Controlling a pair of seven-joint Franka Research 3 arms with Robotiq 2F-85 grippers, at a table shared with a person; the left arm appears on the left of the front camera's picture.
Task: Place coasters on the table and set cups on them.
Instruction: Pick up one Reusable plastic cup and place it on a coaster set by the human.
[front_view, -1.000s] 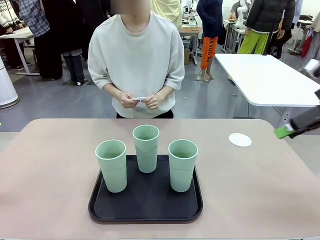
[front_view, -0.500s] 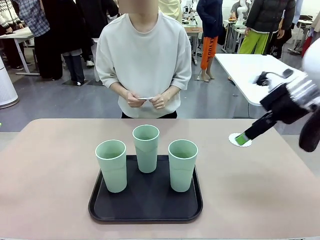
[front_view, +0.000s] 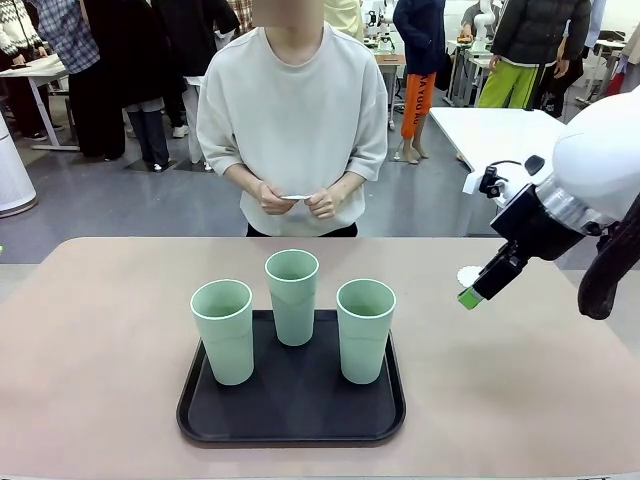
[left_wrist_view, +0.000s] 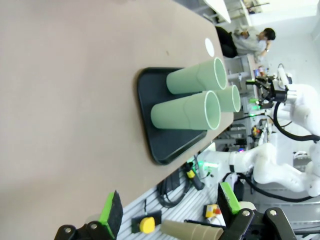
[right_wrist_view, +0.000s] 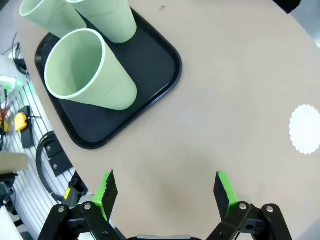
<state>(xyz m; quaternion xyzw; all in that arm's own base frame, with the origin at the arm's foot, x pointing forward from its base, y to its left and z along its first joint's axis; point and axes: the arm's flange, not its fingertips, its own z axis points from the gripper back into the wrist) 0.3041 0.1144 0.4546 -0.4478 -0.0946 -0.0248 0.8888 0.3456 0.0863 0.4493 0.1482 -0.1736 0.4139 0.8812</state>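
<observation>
The beige-pink table (front_view: 90, 340) stands in a busy workshop, with a person (front_view: 295, 110) at its 12 o'clock edge. We take the black tray (front_view: 290, 425) as the dial centre.

The three cups (front_view: 292, 297) stand upright on the tray, apart from one another. We judge this a staging position, since each cup needs a coaster laid first.

One coaster (right_wrist_view: 306, 129) lies flat on the bare table at about 2 o'clock, well apart from the tray. The person's hands (front_view: 272, 198) pinch a thin white piece (front_view: 297, 197), probably further coasters.

The right gripper (front_view: 470, 297) hangs over bare table between the coaster and the tray. Its jaws are spread wide, and it holds and touches nothing. The left gripper (left_wrist_view: 170, 206), on the 9 o'clock side, is likewise wide apart and empty.
</observation>
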